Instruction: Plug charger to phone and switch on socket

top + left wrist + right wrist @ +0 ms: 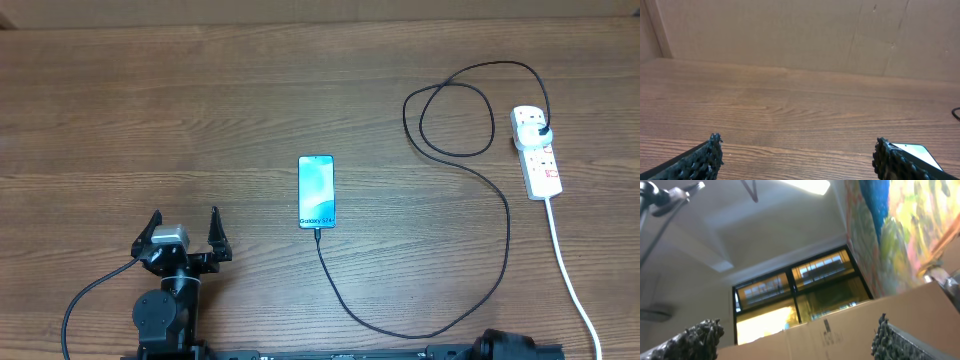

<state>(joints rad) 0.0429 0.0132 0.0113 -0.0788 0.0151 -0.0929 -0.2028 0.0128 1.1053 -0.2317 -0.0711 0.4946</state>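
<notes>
Overhead shows the charger (508, 240) with its tip at the phone (316, 191), centre, and its plug in the socket (537, 150), far right. Left tool (185, 216) and right tool (795, 335) gape wide, empty. Next, probably: reaching over and switching the socket on.

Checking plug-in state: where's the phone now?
Overhead view: the slim smartphone with a light blue screen lies centre-frame, right of the open left hand, the thin black charger cable meeting its near end.
</notes>
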